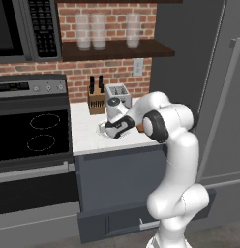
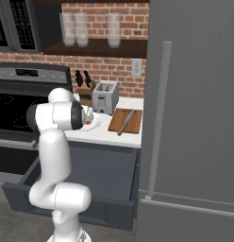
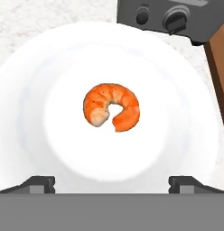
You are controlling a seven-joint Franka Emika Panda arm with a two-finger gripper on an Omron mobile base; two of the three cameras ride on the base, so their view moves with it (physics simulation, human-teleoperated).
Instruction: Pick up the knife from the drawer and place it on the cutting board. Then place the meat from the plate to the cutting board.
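The knife [image 2: 126, 121] lies on the cutting board [image 2: 134, 126]. The tool [image 3: 112, 182] hangs open over the plate, short of the meat [image 3: 111, 107] at the plate [image 3: 32, 90] centre; move forward over it, then lower, straddling the lump.

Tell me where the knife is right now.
The knife lies on the cutting board in the right base view, on the counter just right of the toaster and beside the refrigerator.

the white speckled surface [image 2: 120, 134] carries the round white plate [image 3: 28, 90], the reddish-brown cutting board [image 2: 130, 124], a grey toaster [image 2: 105, 96] and a wooden knife block [image 1: 96, 102]. the plate lies just left of the board and in front of the toaster; the block stands at the back by the brick wall, just beside the toaster.
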